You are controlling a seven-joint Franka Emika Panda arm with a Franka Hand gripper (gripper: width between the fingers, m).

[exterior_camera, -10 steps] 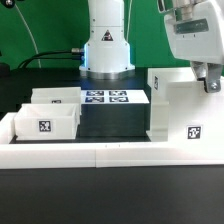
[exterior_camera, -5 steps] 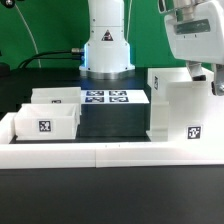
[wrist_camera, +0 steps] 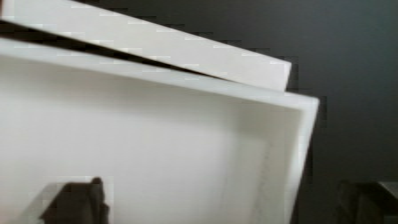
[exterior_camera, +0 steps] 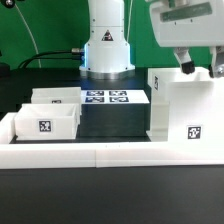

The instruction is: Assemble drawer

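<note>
Black table [exterior_camera: 112,122] holds the drawer's tall case [exterior_camera: 188,112], two trays [exterior_camera: 45,122] well apart from it. At the case's top the gripper [exterior_camera: 200,68] hangs, jaws spread and empty; a skewed descent could topple it.

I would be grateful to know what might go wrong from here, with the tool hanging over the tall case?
1. The tool hangs open close above the case; if it came down off-line, it could hit the top edge and tip or shove the case.
2. In the wrist view one finger shows over white plastic, so a grip might catch only a thin wall and slip.
</note>
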